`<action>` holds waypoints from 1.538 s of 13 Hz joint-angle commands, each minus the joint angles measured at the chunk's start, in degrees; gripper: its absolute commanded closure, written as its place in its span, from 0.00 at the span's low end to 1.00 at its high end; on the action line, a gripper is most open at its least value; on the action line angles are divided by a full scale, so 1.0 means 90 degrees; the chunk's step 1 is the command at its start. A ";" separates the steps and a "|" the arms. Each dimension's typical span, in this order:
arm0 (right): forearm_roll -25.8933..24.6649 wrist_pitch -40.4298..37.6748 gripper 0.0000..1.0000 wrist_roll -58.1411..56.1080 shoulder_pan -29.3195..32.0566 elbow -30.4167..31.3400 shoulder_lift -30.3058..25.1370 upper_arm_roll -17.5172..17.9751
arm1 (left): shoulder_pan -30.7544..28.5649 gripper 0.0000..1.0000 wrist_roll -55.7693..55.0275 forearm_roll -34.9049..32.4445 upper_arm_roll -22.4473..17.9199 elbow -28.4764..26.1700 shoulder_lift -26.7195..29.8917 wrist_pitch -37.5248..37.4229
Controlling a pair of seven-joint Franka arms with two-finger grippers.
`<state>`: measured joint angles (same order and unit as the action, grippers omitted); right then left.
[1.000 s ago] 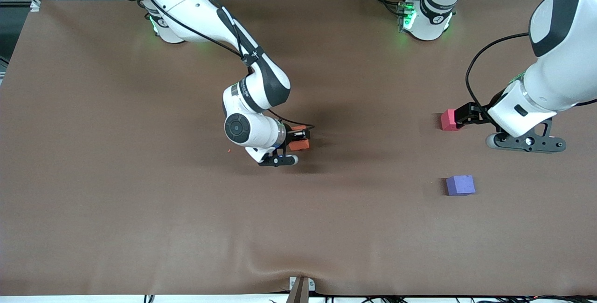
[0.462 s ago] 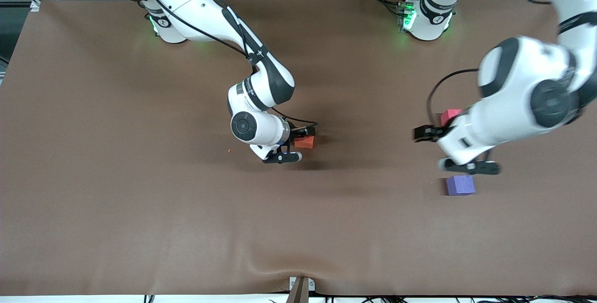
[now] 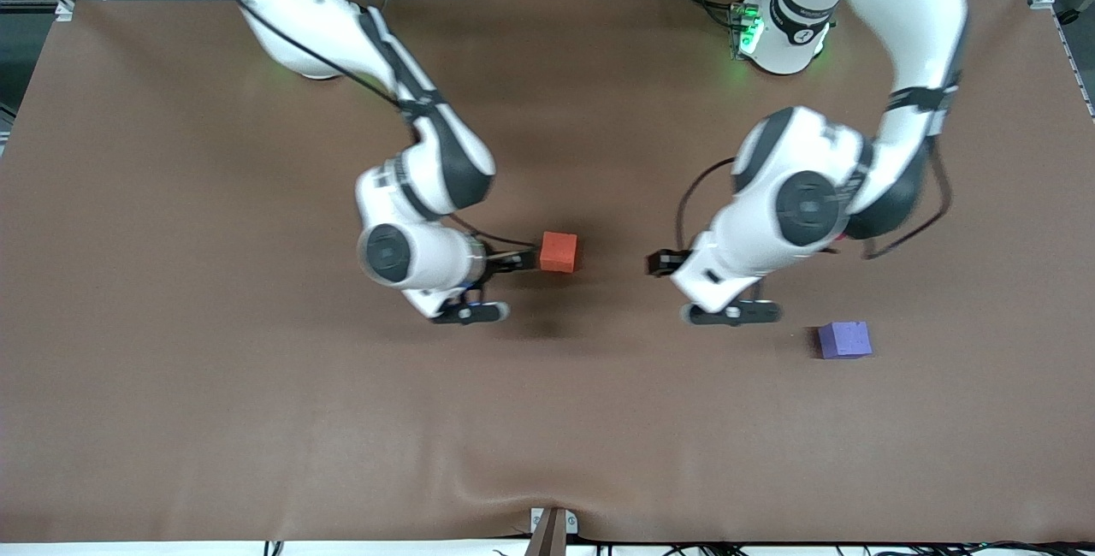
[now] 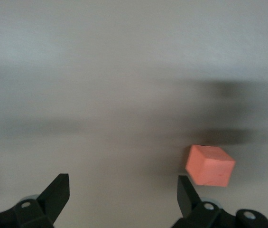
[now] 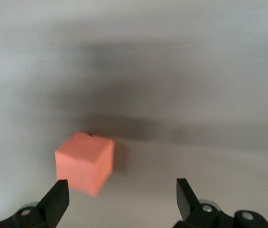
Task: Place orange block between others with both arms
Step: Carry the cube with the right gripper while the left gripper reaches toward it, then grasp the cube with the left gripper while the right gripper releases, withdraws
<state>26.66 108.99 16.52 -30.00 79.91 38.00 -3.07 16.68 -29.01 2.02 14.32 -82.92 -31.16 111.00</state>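
Your orange foam cube [image 3: 559,251] sits free on the brown table [image 3: 214,385] mid-way between the arms — right gripper [image 3: 506,262] just beside it, fingers wide, left gripper [image 3: 660,263] wide and empty nearby — so the pickup and placing near the purple-blue cube [image 3: 844,340] remain.

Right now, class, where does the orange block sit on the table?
In the front view the orange block rests on the brown table near its middle, between the open right gripper and the open left gripper, gripped by neither.
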 commanded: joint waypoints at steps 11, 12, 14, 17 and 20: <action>-0.3108 -0.3184 0.00 -0.1337 0.3723 0.0203 -0.2748 0.1484 | 0.2472 0.00 -0.1170 -0.0477 -0.0653 0.0093 -0.1576 0.1974; -0.3157 -0.3184 0.00 -0.1560 0.3733 0.0203 -0.2806 0.1319 | 0.2492 0.00 -0.1171 -0.0633 -0.0673 0.0083 -0.1576 0.1964; -0.3148 -0.3184 0.00 -0.2097 0.3733 0.0203 -0.2826 0.0919 | 0.2502 0.00 -0.1171 -0.0800 -0.0673 0.0073 -0.1586 0.1954; -0.3148 -0.3165 0.00 -0.2664 0.3724 0.0271 -0.2953 0.0381 | 0.2502 0.00 -0.1171 -0.0937 -0.0673 0.0053 -0.1761 0.1944; -0.3177 -0.3165 0.00 -0.2676 0.3724 0.0223 -0.2953 0.0360 | 0.2502 0.60 -0.1210 -0.1045 -0.0673 0.0073 -0.1821 0.1944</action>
<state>-0.57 80.16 -7.14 3.48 80.18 13.53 -0.45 38.59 -38.69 -5.71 8.74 -83.10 -47.17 128.76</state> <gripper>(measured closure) 0.000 0.066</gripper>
